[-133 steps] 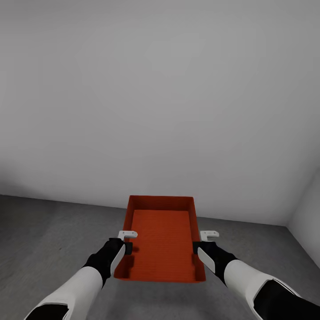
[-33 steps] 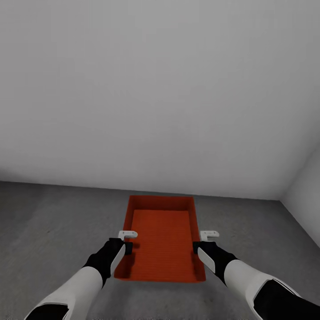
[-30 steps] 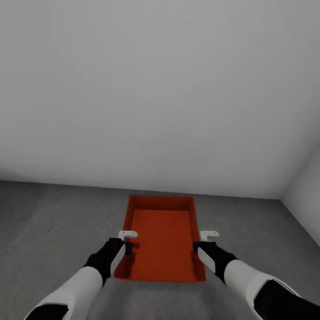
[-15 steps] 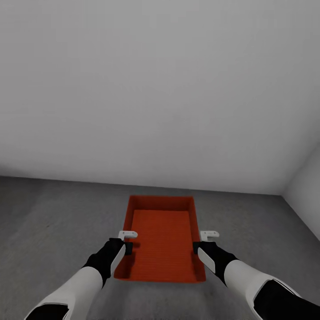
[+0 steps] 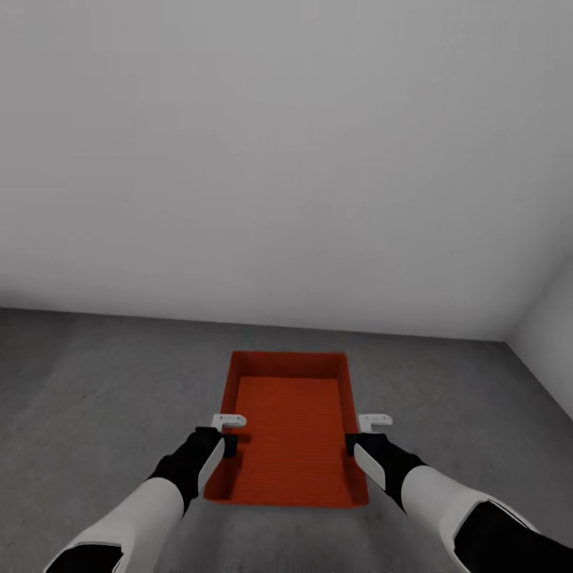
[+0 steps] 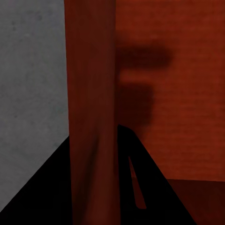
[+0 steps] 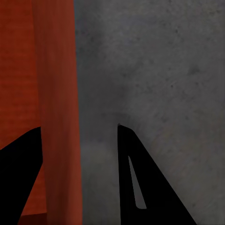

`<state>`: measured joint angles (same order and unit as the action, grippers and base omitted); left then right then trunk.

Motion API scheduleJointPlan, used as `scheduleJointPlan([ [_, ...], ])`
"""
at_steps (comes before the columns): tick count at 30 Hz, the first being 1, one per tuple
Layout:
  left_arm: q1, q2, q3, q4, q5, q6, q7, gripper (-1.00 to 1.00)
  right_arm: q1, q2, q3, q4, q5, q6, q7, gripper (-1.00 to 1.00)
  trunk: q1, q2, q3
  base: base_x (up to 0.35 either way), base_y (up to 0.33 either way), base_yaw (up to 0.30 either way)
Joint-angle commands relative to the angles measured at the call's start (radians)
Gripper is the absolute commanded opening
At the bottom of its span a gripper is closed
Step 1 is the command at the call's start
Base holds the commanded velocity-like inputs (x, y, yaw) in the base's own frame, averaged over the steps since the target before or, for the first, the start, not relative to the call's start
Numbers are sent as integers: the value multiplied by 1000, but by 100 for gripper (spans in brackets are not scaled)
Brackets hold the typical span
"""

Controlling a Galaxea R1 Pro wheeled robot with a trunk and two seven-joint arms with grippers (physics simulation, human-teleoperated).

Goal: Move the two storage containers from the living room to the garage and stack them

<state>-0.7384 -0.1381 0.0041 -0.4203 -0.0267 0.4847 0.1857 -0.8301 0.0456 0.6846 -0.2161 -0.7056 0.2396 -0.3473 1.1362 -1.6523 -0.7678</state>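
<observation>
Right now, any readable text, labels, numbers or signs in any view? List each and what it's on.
None readable.
The storage container held between the left gripper and the right gripper has plain orange-red walls and a plain bottom, no label or marking.
The grey floor and the white wall carry no sign or print.
</observation>
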Motion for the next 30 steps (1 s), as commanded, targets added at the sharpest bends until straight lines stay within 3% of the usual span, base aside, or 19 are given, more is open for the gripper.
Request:
scheduleJointPlan([
  [1,1,-14,1,9,10,5,4,-100,-1,0,-39,-43,36,2,-6,-100,4,-8,-6,0,0,0],
  [15,1,-14,1,9,9,5,5,-100,-1,-1,-39,-43,37,2,-6,-100,57,-106,-72,0,0,0],
  [30,1,-14,1,9,8,5,5,-100,-1,-3,-39,-43,37,3,-6,-100,57,-106,-96,0,0,0],
])
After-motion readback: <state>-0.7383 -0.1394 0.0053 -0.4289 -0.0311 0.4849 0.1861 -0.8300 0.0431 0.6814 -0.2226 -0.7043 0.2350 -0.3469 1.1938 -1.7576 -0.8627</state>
